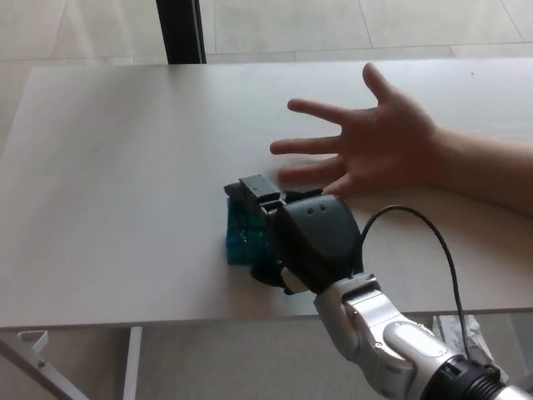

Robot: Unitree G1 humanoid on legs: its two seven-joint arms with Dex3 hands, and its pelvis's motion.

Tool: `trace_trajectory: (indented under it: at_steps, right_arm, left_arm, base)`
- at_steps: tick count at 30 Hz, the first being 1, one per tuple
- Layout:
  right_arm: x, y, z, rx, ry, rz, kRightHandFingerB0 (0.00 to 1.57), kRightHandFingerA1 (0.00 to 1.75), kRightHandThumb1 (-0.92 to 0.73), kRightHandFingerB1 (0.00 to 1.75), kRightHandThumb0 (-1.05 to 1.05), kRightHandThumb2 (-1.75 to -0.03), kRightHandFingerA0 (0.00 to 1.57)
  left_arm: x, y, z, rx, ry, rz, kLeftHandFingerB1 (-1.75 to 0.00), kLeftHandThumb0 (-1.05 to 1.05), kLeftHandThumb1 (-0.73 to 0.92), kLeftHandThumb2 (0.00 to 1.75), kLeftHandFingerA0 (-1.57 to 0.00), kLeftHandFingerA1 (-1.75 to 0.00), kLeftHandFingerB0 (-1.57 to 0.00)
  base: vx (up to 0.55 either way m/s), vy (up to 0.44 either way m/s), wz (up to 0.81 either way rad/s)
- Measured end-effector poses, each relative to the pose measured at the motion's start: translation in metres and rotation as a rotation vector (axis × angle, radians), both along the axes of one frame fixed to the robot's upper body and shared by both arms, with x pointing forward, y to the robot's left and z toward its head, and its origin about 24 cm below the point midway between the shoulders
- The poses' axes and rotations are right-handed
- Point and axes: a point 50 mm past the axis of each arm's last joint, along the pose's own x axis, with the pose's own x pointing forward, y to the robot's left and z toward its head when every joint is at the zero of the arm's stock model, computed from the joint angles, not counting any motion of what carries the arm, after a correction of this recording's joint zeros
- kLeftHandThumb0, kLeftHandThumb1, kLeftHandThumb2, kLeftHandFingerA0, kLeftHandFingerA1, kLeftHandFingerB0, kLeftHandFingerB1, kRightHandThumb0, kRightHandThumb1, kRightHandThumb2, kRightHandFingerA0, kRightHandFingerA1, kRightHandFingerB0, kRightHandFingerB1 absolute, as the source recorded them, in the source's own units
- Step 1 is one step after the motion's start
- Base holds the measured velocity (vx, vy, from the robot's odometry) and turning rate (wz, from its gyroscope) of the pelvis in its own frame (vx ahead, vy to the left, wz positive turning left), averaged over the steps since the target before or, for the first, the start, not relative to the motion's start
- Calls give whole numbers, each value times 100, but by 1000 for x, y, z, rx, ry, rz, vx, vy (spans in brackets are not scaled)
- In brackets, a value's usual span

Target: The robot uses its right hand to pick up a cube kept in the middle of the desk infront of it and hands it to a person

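A teal cube [242,236] shows at the left side of my right hand [300,237], whose black fingers are closed around it just above the white desk [117,167]. Most of the cube is hidden behind the hand. A person's open hand [375,146] is held palm up just beyond and to the right of my hand, its fingers spread and pointing left. My silver right forearm [391,342] comes in from the bottom right, with a black cable [437,242] looping over it. My left hand does not show.
The person's forearm [491,175] lies across the right side of the desk. A dark post [183,29] stands behind the desk's far edge. The desk's front edge [125,323] runs just below my hand, with a white frame leg [132,362] under it.
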Motion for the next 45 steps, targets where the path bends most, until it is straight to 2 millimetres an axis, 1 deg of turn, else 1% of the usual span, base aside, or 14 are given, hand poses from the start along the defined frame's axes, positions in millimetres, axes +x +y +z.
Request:
trace_trajectory:
  at_steps: [1, 3, 16, 21, 23, 26, 28, 29, 30, 35, 40, 43, 44, 45]
  right_arm:
    - [2, -2, 4, 16, -9, -6, 78, 169, -57, 133, -21, -89, 79]
    - [5, -3, 12, 51, -24, -9, 86, 166, -55, 108, -20, -87, 81]
    - [19, -16, 61, 200, -109, -18, 92, 156, -46, 108, -20, -106, 87]
    - [37, -32, 85, 173, -166, -57, 93, 144, -50, 84, -22, -79, 88]
    - [48, -43, 96, 144, -198, -85, 93, 152, -54, 74, -32, -58, 86]
    - [64, -63, 108, 74, -222, -137, 91, 157, -57, 73, -35, -58, 82]
    - [71, -74, 111, 35, -219, -169, 93, 157, -55, 72, -36, -56, 84]
    - [74, -79, 112, 13, -218, -185, 94, 147, -43, 78, -44, -69, 92]
    - [77, -84, 113, -7, -217, -200, 93, 158, -54, 67, -38, -56, 87]
    - [86, -104, 108, -99, -197, -253, 92, 160, -52, 63, -39, -60, 86]
    - [86, -105, 100, -134, -175, -246, 93, 165, -57, 76, -34, -59, 83]
    - [85, -99, 90, -155, -150, -228, 94, 166, -57, 69, -38, -59, 81]
    - [85, -97, 86, -168, -139, -220, 93, 167, -57, 86, -36, -59, 81]
    - [84, -96, 82, -181, -131, -214, 95, 167, -53, 73, -36, -58, 85]
  left_arm:
    - [-1, 0, 0, 1, 3, 0, -43, -59, 61, 58, -69, -61, -60]
    - [0, 0, 0, 2, 2, -1, -43, -57, 60, 58, -68, -61, -59]
    - [-5, 1, -1, 4, 12, 7, -45, -56, 59, 58, -68, -64, -61]
    - [-7, 1, -1, 6, 17, 11, -44, -58, 62, 59, -69, -67, -60]
    - [-8, 1, -2, 9, 22, 10, -44, -58, 61, 58, -70, -66, -60]
    - [-8, 1, -2, 12, 24, 11, -45, -57, 61, 59, -69, -64, -59]
    - [-10, 1, -2, 12, 27, 12, -45, -58, 60, 58, -70, -65, -60]
    - [-10, 1, -2, 12, 27, 12, -45, -58, 60, 59, -69, -65, -59]
    - [-10, 1, -2, 12, 27, 13, -45, -58, 60, 58, -67, -65, -60]
    - [-10, 1, -1, 14, 23, 14, -45, -59, 60, 59, -71, -66, -62]
    - [-9, 1, -1, 16, 18, 15, -44, -56, 61, 58, -72, -64, -61]
    - [-9, 1, -1, 17, 17, 15, -44, -57, 61, 58, -69, -63, -59]
    - [-9, 1, -1, 17, 17, 15, -46, -57, 60, 58, -71, -67, -62]
    - [-9, 1, -1, 18, 17, 15, -45, -58, 61, 58, -70, -67, -61]
  base:
    - [0, 0, 0]
    - [0, 0, 0]
    - [0, 0, 0]
    - [0, 0, 0]
    - [0, 0, 0]
    - [0, 0, 0]
    - [0, 0, 0]
    - [0, 0, 0]
    - [0, 0, 0]
    - [0, 0, 0]
    - [0, 0, 0]
    - [0, 0, 0]
    - [0, 0, 0]
    - [0, 0, 0]
